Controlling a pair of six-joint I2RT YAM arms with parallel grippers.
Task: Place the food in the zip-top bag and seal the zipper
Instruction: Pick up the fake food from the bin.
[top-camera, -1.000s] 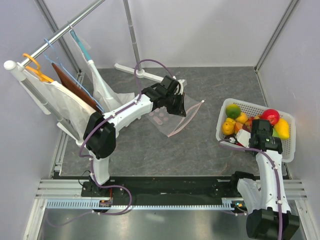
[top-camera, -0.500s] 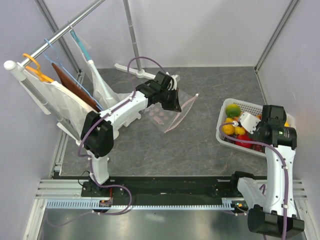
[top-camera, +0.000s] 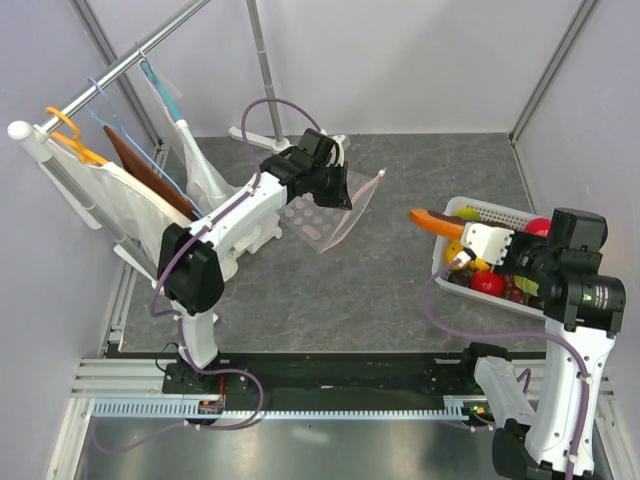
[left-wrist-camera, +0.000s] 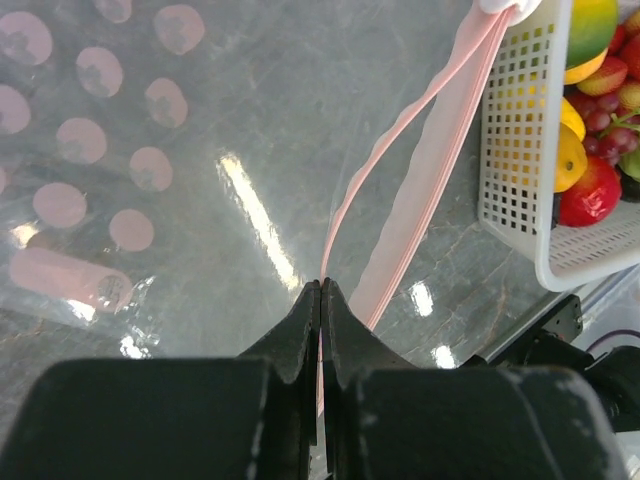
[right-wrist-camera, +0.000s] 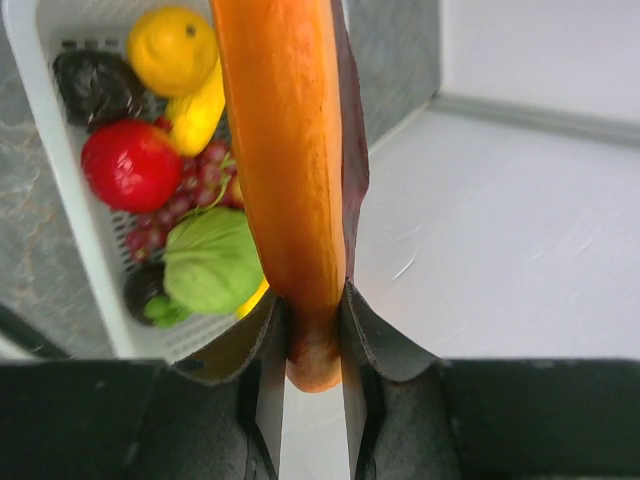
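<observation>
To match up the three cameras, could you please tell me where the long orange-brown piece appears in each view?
Top external: the long orange-brown piece sits right of centre, poking left from the right gripper.
Left wrist: not in view.
Right wrist: it runs down the middle, from the top edge into the gripper.
Shared landmark: the white basket, upper right in left wrist, upper left in right wrist.

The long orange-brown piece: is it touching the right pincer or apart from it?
Touching. The right wrist view shows the right pincer closed on the lower end of the long orange-brown piece, both fingers pressed against its sides.
</observation>
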